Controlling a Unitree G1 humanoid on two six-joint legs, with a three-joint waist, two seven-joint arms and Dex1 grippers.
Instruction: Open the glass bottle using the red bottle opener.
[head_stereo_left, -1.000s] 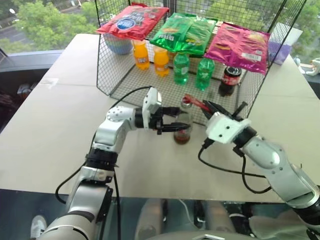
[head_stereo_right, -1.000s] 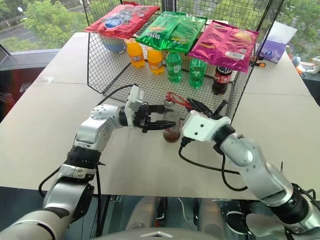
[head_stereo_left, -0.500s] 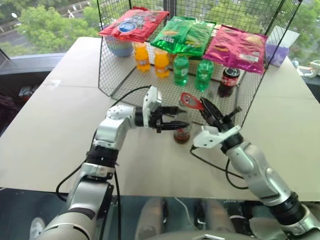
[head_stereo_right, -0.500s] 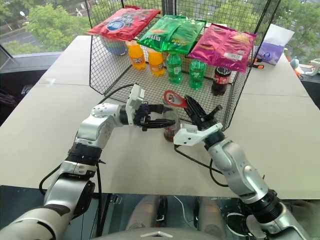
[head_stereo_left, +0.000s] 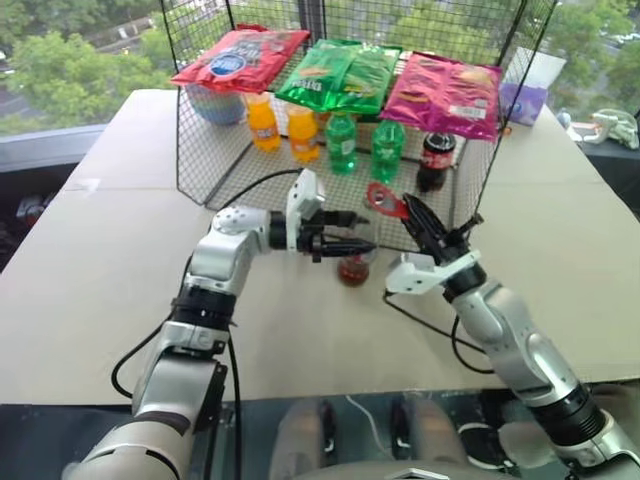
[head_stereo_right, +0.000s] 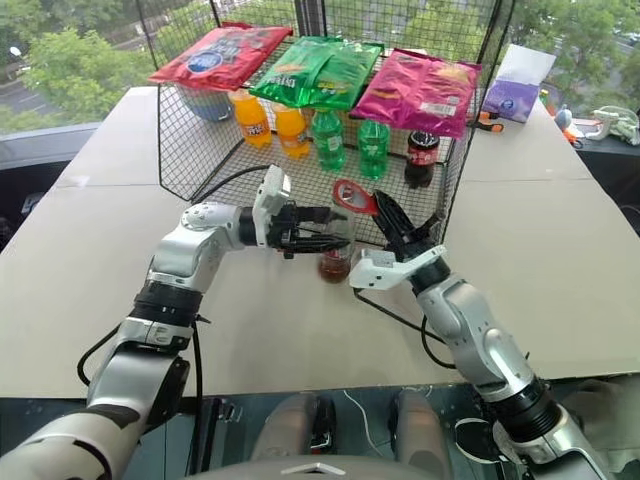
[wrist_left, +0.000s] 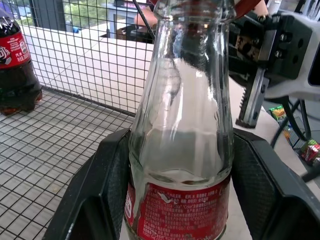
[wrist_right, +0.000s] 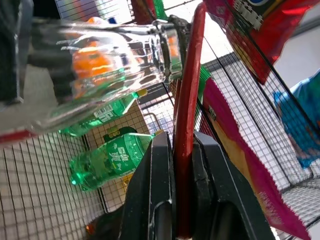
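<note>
Seat oval ring of flat red bottle opener (head_stereo_right: 352, 196), pinched by handle between right gripper (head_stereo_right: 393, 217) fingers, squarely over cap; lever upward gently. Keep left gripper (head_stereo_right: 322, 229) fingers clamped either side of small clear glass bottle (wrist_left: 181, 140) to prevent tipping. Bottle: upright between left fingers, narrow neck, pinkish-red label, amber-brown liquid low down, mouth just beside opener head

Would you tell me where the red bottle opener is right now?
The red bottle opener is pinched in the right pincer, its ring at the glass bottle's top, in front of the wire rack.
</note>
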